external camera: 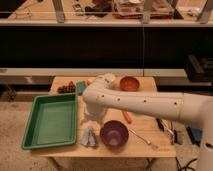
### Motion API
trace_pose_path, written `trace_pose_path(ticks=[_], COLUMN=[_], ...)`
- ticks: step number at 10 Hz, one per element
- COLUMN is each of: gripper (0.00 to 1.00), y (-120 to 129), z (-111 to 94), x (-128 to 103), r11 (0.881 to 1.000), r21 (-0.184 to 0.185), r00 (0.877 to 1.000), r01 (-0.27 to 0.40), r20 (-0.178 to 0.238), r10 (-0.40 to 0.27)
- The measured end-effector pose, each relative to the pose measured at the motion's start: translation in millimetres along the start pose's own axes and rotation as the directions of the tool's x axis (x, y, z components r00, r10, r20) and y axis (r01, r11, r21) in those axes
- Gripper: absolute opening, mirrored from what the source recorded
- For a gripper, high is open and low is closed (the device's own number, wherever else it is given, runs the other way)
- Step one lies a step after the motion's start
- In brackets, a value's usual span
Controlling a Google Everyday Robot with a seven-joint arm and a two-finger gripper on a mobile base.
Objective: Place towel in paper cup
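A crumpled grey-white towel (pixel 89 136) lies near the front edge of the wooden table (pixel 150 112), between the green tray and the purple bowl. The white paper cup (pixel 107 78) stands at the back of the table, partly hidden behind my arm. My white arm reaches in from the right and bends downward. My gripper (pixel 91 120) hangs well above the towel, and the wrist hides most of it.
A green tray (pixel 50 120) fills the table's left side. A purple bowl (pixel 114 133) sits right of the towel. An orange bowl (pixel 129 83), dark grapes (pixel 66 88), a green sponge (pixel 80 88), a carrot (pixel 127 116) and a utensil (pixel 145 141) also lie on the table.
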Motion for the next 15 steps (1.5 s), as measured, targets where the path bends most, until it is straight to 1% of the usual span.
trace_pose_path(ticks=[1, 3, 4, 7, 10, 12, 13, 15], gripper=[0.65, 0.65, 0.65, 0.65, 0.65, 0.65, 0.65, 0.65], y=[0, 0, -4, -18, -26, -28, -25, -20], z=[7, 14, 22, 39, 43, 49, 56, 60], x=[2, 4, 3, 3, 1, 0, -1, 0], r11=[1.000, 1.000, 1.000, 0.999, 0.998, 0.999, 0.999, 1.000], r21=[-0.013, -0.021, -0.022, 0.006, 0.008, -0.003, -0.009, 0.000], r00=[1.000, 1.000, 1.000, 0.998, 0.997, 0.997, 0.997, 0.997], r01=[0.005, 0.012, 0.022, 0.040, 0.055, 0.049, 0.034, 0.010], r20=[0.007, 0.014, 0.023, 0.043, 0.049, 0.056, 0.069, 0.082], r10=[-0.005, -0.011, -0.021, -0.040, -0.055, -0.049, -0.034, -0.010])
